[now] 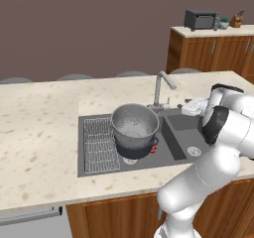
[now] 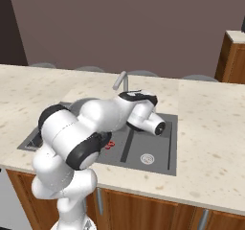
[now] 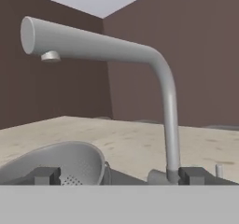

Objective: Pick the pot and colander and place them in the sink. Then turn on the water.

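The colander (image 1: 134, 125) sits nested on top of the pot (image 1: 144, 149) in the left basin of the sink (image 1: 176, 150), at about the centre of the left base view. Most of the pot is hidden under the colander; only its dark lower wall and one loop handle at 4 o'clock of the colander show. The wire grid rack (image 1: 99, 145) lies in the sink at 9 o'clock of the colander, just beside it. The faucet (image 1: 162, 87) rises from the sink's back edge at 1 o'clock of the colander, its spout reaching toward the right basin.

In the right base view the arm's white body covers the left basin, so pot and colander cannot be made out there; the right basin's drain (image 2: 147, 158) and the tip of the faucet (image 2: 120, 82) remain visible.

In the hand view the gripper (image 3: 120, 175) stands wide open and empty, its two dark fingertips (image 3: 45, 175) low in the picture, the faucet's base near the right one. The colander's rim (image 3: 56, 155) is cut off at 7 o'clock. The speckled tabletop (image 3: 130, 143) stretches behind.
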Tool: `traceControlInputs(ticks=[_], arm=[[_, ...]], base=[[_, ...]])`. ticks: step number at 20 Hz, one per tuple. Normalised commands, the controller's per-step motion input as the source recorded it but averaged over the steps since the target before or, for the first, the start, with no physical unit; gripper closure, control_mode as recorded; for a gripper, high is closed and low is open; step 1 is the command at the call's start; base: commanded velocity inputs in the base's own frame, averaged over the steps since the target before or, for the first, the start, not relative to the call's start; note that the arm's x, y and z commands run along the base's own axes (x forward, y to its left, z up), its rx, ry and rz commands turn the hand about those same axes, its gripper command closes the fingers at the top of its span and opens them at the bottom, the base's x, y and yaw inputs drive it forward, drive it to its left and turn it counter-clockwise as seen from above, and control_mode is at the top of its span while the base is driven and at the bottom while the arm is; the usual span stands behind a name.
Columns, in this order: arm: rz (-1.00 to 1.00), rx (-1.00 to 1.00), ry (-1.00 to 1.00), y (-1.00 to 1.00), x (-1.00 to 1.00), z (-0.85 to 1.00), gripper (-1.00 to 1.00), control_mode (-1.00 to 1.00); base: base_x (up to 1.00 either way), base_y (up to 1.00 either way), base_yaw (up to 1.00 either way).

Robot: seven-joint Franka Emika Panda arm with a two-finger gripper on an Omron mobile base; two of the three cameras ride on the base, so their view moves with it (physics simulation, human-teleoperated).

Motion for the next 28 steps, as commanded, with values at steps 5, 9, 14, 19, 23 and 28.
traceControlInputs(ticks=[5, 9, 14, 19, 23, 28], arm=[[0.0, 0.0, 0.0, 0.0, 0.18, -0.04, -1.0, -1.0], [0.0, 0.0, 0.0, 0.0, 0.19, 0.0, -1.0, -1.0], [0.0, 0.0, -0.02, 0.0, 0.14, -0.01, -1.0, -1.0], [0.0, 0.0, -0.03, 0.0, 0.13, -0.11, -1.0, -1.0], [0.0, 0.0, -0.02, 0.0, 0.14, -0.16, -1.0, -1.0], [0.0, 0.0, -0.01, 0.02, 0.2, -0.03, -1.0, -1.0]], base=[[0.0, 0.0, 0.0], [0.0, 0.0, 0.0], [0.0, 0.0, 0.0], [0.0, 0.0, 0.0], [0.0, 0.0, 0.0], [0.0, 0.0, 0.0]])
